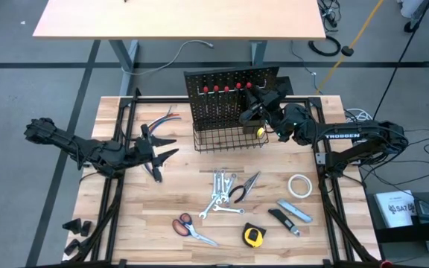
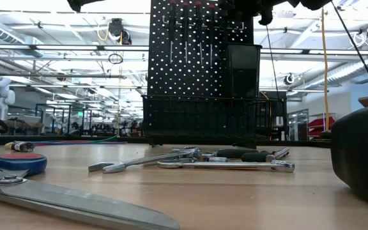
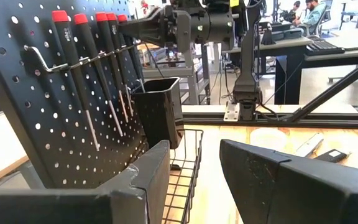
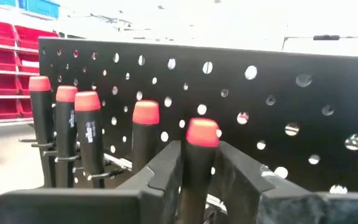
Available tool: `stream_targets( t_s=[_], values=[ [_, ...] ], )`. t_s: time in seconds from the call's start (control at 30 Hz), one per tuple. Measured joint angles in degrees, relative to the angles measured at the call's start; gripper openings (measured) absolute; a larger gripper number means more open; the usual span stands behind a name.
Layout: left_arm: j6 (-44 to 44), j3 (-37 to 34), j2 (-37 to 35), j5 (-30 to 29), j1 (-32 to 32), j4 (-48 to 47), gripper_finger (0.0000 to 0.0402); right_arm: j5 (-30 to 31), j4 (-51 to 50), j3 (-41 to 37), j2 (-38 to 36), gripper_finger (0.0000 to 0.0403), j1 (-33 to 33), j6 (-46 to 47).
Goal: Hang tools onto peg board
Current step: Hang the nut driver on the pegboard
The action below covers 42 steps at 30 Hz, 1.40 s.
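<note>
A wooden table (image 1: 162, 231) is seen from above, with an upright black peg board (image 1: 233, 97) at its far edge. The right arm, marked TROSSEN, is stretched to the board, and its right gripper (image 4: 197, 165) is set narrowly around a red-capped screwdriver (image 4: 202, 134), fifth in a hung row. The left gripper (image 3: 194, 168) is held part-open and empty, left of the board. Wrenches (image 1: 218, 195), scissors (image 1: 192, 229), a tape measure (image 1: 253, 236) and a tape roll (image 1: 299, 186) are left lying on the table.
</note>
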Motion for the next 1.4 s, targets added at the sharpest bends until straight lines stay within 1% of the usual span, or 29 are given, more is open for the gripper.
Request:
stream_targets(
  t_s=[0.13,0.37,0.5,0.6,0.73,0.93,1.03,1.1,1.2,1.27,1.4],
  values=[
    [0.0,0.0,0.0,0.0,0.0,0.0,0.0148,-0.1,-0.4,0.0,0.0,0.0120,0.2,-1.3],
    [0.0,0.0,0.0,0.0,0.0,0.0,0.0148,-0.4,-2.7,0.0,-0.3,0.0191,0.3,-3.3],
    [0.0,0.0,0.0,0.0,0.0,-0.1,0.0148,-0.1,-2.4,0.0,-0.8,0.0215,0.9,-4.4],
    [0.0,0.0,0.0,0.0,0.0,-0.1,0.0148,-0.1,-1.9,0.0,-2.1,0.0221,1.6,-6.6],
    [0.0,0.0,0.0,0.0,0.0,-0.1,0.0148,-0.1,-2.0,0.0,-4.3,0.0220,3.0,-8.0],
    [0.0,0.0,0.0,0.6,0.0,-0.2,0.0148,-0.1,-2.1,0.0,-8.0,0.0219,5.8,-7.9],
    [0.0,0.0,0.0,2.1,0.0,-0.2,0.0148,-0.1,-3.3,0.0,-9.9,0.0219,8.2,-5.0],
    [0.0,0.0,0.0,2.9,0.0,-0.1,0.0148,-0.6,-5.8,0.0,-11.1,0.0219,9.8,-1.3],
    [0.0,0.0,0.0,3.1,0.0,-0.2,0.0148,-3.8,-13.4,0.0,-13.0,0.0219,11.6,3.0],
    [0.0,0.0,0.0,4.0,0.0,-0.5,0.0148,-6.3,-20.2,0.0,-13.9,0.0219,12.3,5.5],
    [0.0,0.0,0.0,8.8,0.0,-0.7,0.0148,-9.6,-35.1,0.0,-14.3,0.0219,13.7,12.6]
  ],
)
